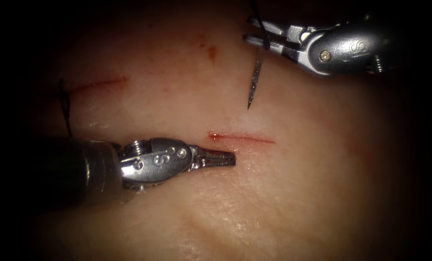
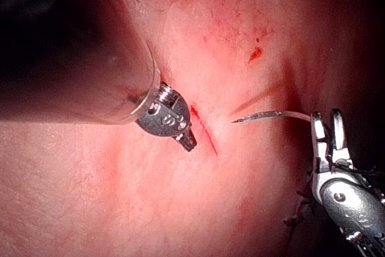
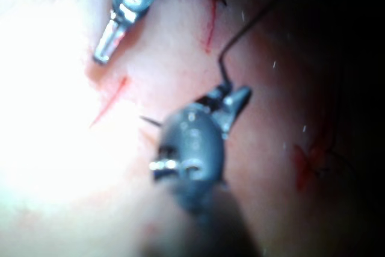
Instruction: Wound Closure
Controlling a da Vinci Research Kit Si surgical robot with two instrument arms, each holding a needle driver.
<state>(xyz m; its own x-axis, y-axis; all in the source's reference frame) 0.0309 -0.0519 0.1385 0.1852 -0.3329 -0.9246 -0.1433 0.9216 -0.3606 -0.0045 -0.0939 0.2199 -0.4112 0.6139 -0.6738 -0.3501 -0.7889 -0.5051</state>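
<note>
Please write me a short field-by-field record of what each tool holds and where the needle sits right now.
left tool: silver needle driver, jaws shut, holding nothing, tip beside the cut's left end
right tool: silver needle driver gripping the needle near its thread end
needle: curved steel needle, free of the tissue, point aimed down toward the cut
thread: dark thread at the right tool's jaws
cut: short red cut in the pale pork tissue

You've got one readable mark: on the left tool (image 1: 224, 158), the wrist housing carries an engraved "S" with a stroke beside it, maybe "IS". The right tool (image 1: 254, 30) shows a curly engraving you can't make out.
</note>
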